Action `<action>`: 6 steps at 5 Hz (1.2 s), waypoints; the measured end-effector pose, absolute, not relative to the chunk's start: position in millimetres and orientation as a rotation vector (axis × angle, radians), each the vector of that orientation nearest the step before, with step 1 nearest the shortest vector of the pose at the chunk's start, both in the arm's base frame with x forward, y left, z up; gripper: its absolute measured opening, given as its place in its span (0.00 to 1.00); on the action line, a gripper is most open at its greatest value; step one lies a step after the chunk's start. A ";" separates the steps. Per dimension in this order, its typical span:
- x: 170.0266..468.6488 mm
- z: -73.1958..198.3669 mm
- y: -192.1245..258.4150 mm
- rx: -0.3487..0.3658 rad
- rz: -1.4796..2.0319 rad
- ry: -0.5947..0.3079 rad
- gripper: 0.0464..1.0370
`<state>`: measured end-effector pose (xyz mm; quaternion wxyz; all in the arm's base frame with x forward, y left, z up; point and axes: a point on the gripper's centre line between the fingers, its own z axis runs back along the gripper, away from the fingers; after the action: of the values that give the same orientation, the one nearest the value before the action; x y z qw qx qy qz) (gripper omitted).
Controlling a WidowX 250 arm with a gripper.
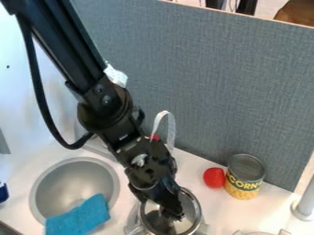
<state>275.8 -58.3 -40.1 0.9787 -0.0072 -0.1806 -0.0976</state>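
One steel-rimmed pot or lid [199,212] near six o'clock is partly hidden by the tool [173,215]; spread or pinching, I can't tell.

Blue cloth [78,217] over sink rim [76,159], red obj. [214,177] nr. can [245,176].

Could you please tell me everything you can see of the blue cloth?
The blue cloth is a bright, plain piece that looks like soft fabric, with slightly uneven edges and a few shallow creases. It lies across the near rim of the round grey sink bowl, its upper part inside the bowl and the rest over the white counter. Its lower end runs out of the picture, so its full shape cannot be told. The tool is apart from it.
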 end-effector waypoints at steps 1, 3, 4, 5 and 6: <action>279.8 -45.6 -59.2 -0.015 -0.189 -0.372 0.97; 292.9 -56.0 -63.1 -0.005 -0.207 -0.350 0.97; 300.0 -57.1 -69.3 -0.022 -0.226 -0.350 0.91; 305.5 -55.3 -70.6 -0.023 -0.223 -0.360 0.67; 305.7 -55.1 -70.0 -0.019 -0.216 -0.352 0.38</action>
<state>305.7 -70.0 -55.1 0.9787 -0.0097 -0.1748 -0.1072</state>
